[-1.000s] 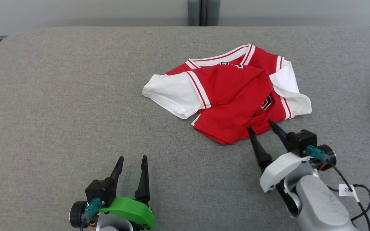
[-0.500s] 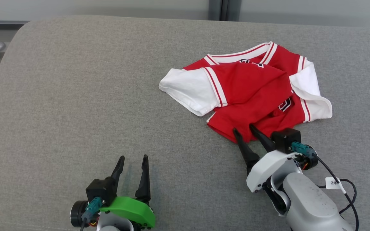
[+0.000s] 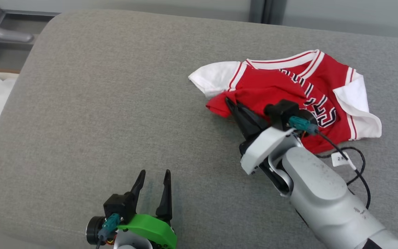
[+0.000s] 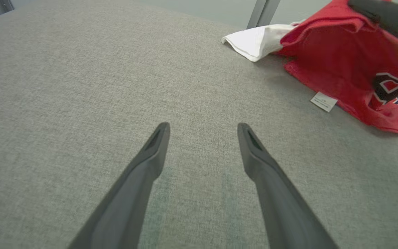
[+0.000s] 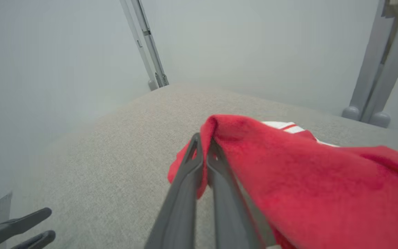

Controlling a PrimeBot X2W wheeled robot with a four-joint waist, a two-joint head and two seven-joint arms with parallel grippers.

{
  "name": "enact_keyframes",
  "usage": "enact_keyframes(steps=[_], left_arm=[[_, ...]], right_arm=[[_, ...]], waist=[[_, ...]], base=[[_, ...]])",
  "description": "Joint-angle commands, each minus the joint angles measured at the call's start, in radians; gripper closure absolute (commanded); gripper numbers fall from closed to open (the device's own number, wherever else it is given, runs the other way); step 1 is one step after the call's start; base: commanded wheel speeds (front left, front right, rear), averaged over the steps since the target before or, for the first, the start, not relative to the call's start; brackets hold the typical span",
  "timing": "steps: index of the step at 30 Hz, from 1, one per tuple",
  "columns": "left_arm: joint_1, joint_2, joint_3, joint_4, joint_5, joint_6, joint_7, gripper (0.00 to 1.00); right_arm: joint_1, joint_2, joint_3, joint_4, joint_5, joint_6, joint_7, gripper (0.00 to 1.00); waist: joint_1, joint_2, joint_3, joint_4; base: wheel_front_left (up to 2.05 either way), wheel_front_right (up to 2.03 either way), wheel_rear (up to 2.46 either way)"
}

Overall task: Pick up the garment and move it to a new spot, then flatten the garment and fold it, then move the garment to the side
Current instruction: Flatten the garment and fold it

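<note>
Fig. 1. Head, L-wrist and R-wrist views of a grey fabric-covered table (image 3: 92, 103) with rounded far corners. The garment (image 3: 288, 93), a red jersey w/ white sleeves, striped white collar trim and black-and-white lettering, lies crumpled toward the far right part of the table, well apart from the left edge. The right hand (image 3: 231, 103) meets the garment's near-left side. Its 2 dark fingers are pressed together on a fold of red fabric, seen close up in the R-wrist view (image 5: 202, 140), where the cloth (image 5: 306, 180) drapes over and to the right of the fingers and the pinched fold stands raised above the table. The left hand (image 3: 154, 172) sits near the table's front edge, approx. mid-width. Its 2 fingers are spread apart w/ nothing between them, and bare table surface shows in the gap in the L-wrist view (image 4: 203, 126). The same view shows the garment (image 4: 340, 58) at upper right, w/ a small white label (image 4: 323, 101) lying on the table at its hem. The left hand also appears at the lower-left corner of the R-wrist view (image 5: 48, 223).
</note>
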Motion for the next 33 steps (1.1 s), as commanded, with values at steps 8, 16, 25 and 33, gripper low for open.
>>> enact_keyframes(steps=[8, 16, 25, 33], left_arm=[[-0.012, 0.003, -0.062, 0.012, -0.02, 0.011, 0.0, 0.0], [0.002, 0.003, -0.056, 0.011, -0.034, 0.031, 0.0, 0.0], [-0.033, 0.003, -0.023, -0.004, -0.007, 0.022, 0.0, 0.0], [-0.039, 0.003, -0.004, 0.003, 0.01, 0.016, 0.0, 0.0]], right_arm=[[-0.183, -0.005, 0.081, 0.024, 0.094, -0.002, -0.002, 0.93], [-0.264, -0.008, -0.005, 0.072, 0.103, -0.002, -0.002, 0.0], [-0.148, -0.02, -0.159, 0.038, -0.031, -0.002, -0.002, 0.0], [0.033, -0.078, -0.308, 0.004, -0.135, -0.002, -0.002, 0.0]], waist=[[0.0, 0.0, 0.016, 0.18], [0.0, 0.0, 0.024, 0.172], [0.0, 0.0, -0.002, 0.027], [0.0, 0.0, -0.033, -0.105]], base=[[0.0, 0.0, 0.0], [0.0, 0.0, 0.0], [0.0, 0.0, 0.0], [0.0, 0.0, 0.0]])
